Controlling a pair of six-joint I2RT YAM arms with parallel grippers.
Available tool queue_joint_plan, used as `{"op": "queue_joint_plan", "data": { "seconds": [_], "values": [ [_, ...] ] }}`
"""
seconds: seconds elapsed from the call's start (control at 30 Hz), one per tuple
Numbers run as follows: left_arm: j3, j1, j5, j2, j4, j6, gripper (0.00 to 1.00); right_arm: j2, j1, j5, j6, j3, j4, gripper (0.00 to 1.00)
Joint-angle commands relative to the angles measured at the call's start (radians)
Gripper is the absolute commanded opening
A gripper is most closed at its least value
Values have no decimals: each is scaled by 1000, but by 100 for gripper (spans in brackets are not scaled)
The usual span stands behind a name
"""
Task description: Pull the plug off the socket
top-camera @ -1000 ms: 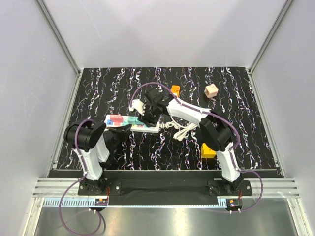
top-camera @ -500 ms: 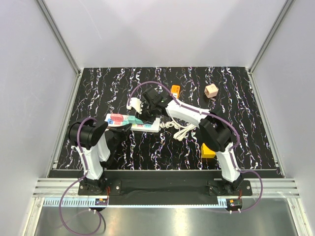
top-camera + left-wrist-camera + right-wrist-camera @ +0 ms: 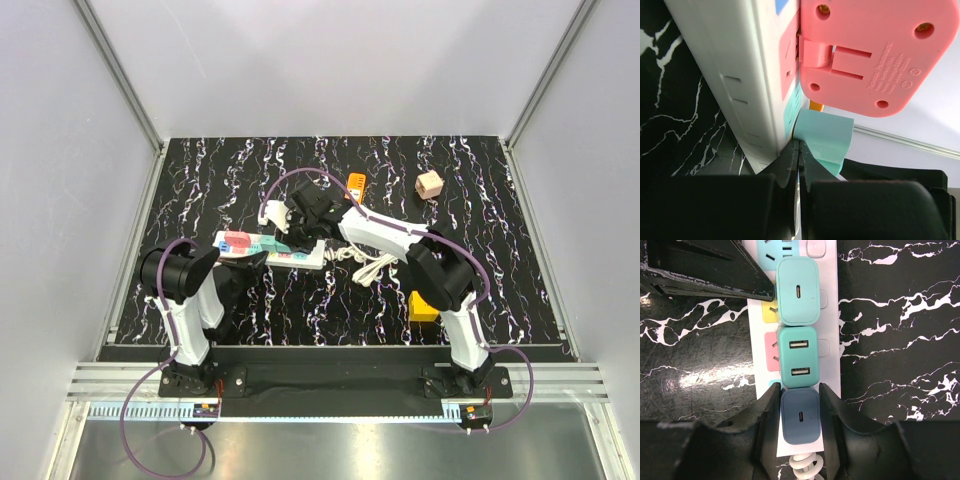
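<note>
The long white power strip lies left of centre and holds a pink plug and teal ones. In the right wrist view the strip runs up the frame. It carries a mint plug, a teal double-USB plug and a slate-blue plug at the cord end. My right gripper is shut on the blue plug, one finger on each side. My left gripper is shut, its tip against the strip's side below the pink plug and beside a teal plug.
The strip's coiled white cord lies to its right. A small orange item and a beige cube sit at the back. A yellow block lies by the right arm's base. Grey walls enclose the black marbled table.
My right wrist has shifted slightly toward the back left over the strip. The strip and my left arm have stayed where they were.
</note>
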Motion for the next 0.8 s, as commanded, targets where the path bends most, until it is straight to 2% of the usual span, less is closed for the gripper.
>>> {"op": "queue_joint_plan", "data": {
  "seconds": [0.0,0.2,0.23,0.27,0.33,0.77],
  "values": [
    [-131,-6,-44,80,48,81,0,-17,25,11,17,-30,-32,41],
    [-131,-6,-41,74,32,81,0,-19,26,20,22,-39,-35,41],
    [-131,-6,-41,74,34,84,0,-23,26,37,14,-44,-35,42],
    [-131,-6,-41,75,31,84,0,-25,26,45,10,-50,-34,51],
    [-131,-6,-41,74,34,84,0,-28,26,63,-3,-61,-34,53],
    [-131,-6,-38,77,25,73,0,-14,26,65,16,-44,-5,50]
  ]
}}
